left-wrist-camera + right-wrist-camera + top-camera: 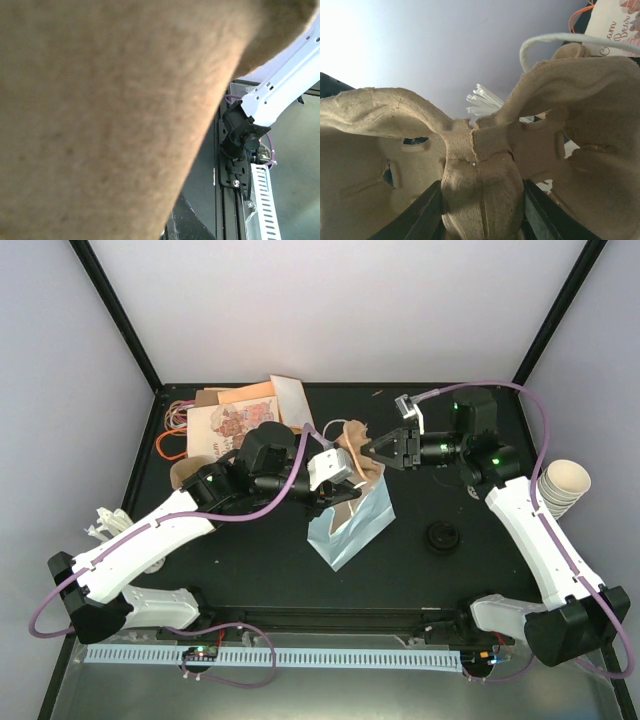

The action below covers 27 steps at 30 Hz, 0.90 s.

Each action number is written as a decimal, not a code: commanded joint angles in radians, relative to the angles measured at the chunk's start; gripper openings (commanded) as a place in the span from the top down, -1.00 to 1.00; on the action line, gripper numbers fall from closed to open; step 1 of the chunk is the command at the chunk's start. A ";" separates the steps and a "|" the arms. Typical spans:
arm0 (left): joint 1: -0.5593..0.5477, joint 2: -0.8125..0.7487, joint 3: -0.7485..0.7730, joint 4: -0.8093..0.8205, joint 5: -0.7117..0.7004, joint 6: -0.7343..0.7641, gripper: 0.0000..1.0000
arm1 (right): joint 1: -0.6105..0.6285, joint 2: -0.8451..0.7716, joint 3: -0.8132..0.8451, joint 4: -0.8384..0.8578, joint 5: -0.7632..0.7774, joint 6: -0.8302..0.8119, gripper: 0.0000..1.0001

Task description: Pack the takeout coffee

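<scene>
A black lid lies on the black table to the right of a pale paper bag [350, 525]. My right gripper [378, 452] is shut on the middle ridge of the brown pulp cup carrier [352, 445] and holds it over the bag's mouth. In the right wrist view the dark fingers [422, 212] press both sides of that ridge [482, 190]. My left gripper [338, 490] is at the bag's upper rim, shut on it as far as the top view shows. The carrier [100, 110] fills the left wrist view and hides that gripper's fingers.
A stack of lidless cream cups [563, 485] stands at the right edge. Printed paper bags with orange handles [235, 420] lie at the back left. White straws [108, 520] sit at the left edge. A white cord handle [560, 37] arches above the carrier.
</scene>
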State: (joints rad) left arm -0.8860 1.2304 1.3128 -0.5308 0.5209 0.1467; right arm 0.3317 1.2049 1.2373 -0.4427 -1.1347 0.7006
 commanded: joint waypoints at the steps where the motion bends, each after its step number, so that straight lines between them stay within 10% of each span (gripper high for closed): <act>1: -0.016 0.002 0.009 0.018 0.000 0.018 0.96 | 0.005 -0.015 0.007 -0.076 0.023 -0.062 0.21; 27: -0.048 0.004 0.023 0.032 -0.012 0.004 0.76 | 0.003 0.002 0.001 -0.175 0.089 -0.157 0.22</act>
State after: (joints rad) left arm -0.9226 1.2308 1.3128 -0.5316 0.5137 0.1459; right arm 0.3317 1.2053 1.2373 -0.5903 -1.0737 0.5758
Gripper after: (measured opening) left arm 0.129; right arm 0.393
